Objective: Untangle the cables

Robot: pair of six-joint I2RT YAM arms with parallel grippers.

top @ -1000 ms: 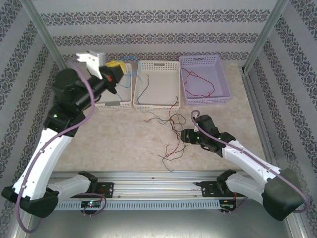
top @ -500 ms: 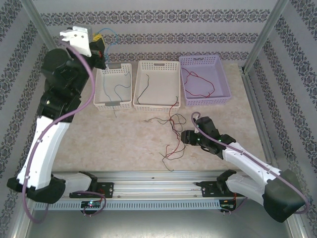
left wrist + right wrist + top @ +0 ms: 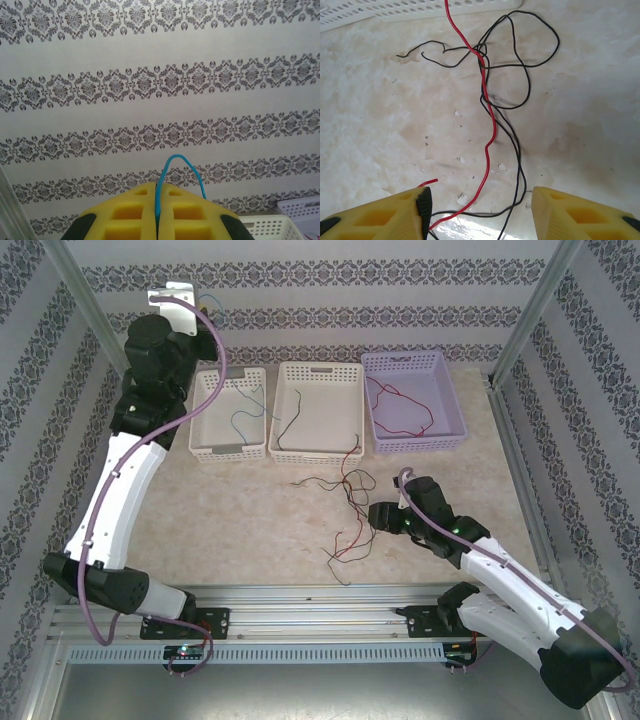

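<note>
From above, the left arm reaches high against the back wall (image 3: 400,275), and the left gripper (image 3: 192,308) has a blue cable (image 3: 207,300) at its tip. Below it stand three baskets (image 3: 300,456) in a row, each with a thin strand inside. The remaining tangle (image 3: 345,505) lies on the table (image 3: 200,530) in front of the middle basket. The right gripper (image 3: 378,516) sits low just to the tangle's right, so the right arm is by far the nearer one.

At the left wrist, the left gripper (image 3: 157,200) is pressed shut on the blue cable (image 3: 177,162), which arches out from between the fingers (image 3: 130,215) toward the wall.

At the right wrist, the right gripper (image 3: 480,210) stands about half open over the table, holding nothing. The red cable (image 3: 487,120) runs straight ahead from between its fingers toward a basket (image 3: 395,10), its long axis in line with the gripper. The black cables (image 3: 522,75) cross the red cable and loop wide at the far end.

The strands lie flat on smooth marbled stone, so a pick probably needs the fingertips right down on the table. There is open room on both sides, with the basket wall beyond the tangle
</note>
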